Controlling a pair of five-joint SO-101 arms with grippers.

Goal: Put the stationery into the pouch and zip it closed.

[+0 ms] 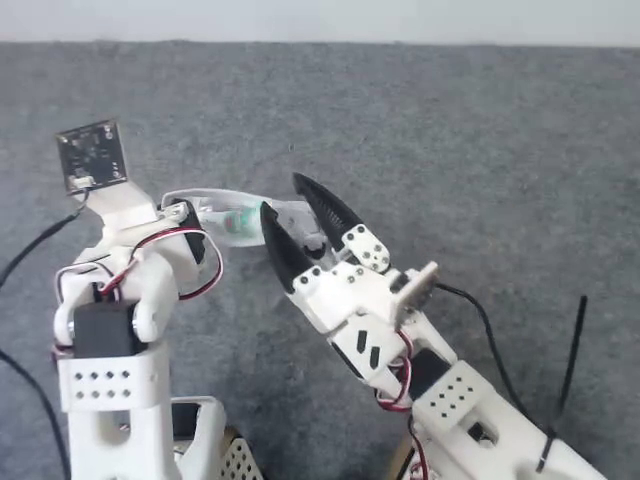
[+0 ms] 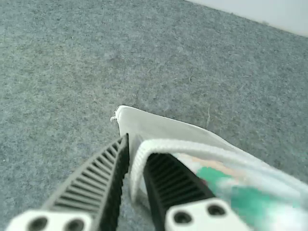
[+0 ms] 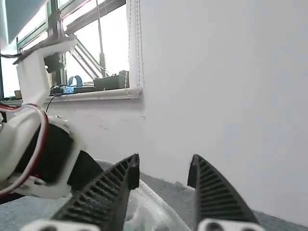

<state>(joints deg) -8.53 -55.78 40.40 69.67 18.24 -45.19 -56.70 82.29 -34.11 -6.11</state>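
Observation:
The pouch point(image 1: 228, 212) is translucent white and is lifted a little off the grey mat point(image 1: 450, 140) in the middle of the high view. A green stationery item point(image 1: 240, 223) shows through its wall. My left gripper point(image 1: 185, 213) is shut on the pouch's end. In the left wrist view the gripper point(image 2: 136, 147) pinches the pouch's point(image 2: 163, 130) white corded rim, with the green item point(image 2: 231, 190) inside. My right gripper point(image 1: 280, 192) stands open over the pouch's other end, one black finger on each side. Between those fingers, in the right wrist view, the gripper point(image 3: 164, 159) frames the pouch point(image 3: 144, 204) below.
Grey mat covers the table to the back and right. A black cable point(image 1: 572, 350) stands up at the right edge, and another cable point(image 1: 25, 255) trails off at the left. The left arm's body point(image 3: 33, 144) is close beside my right gripper.

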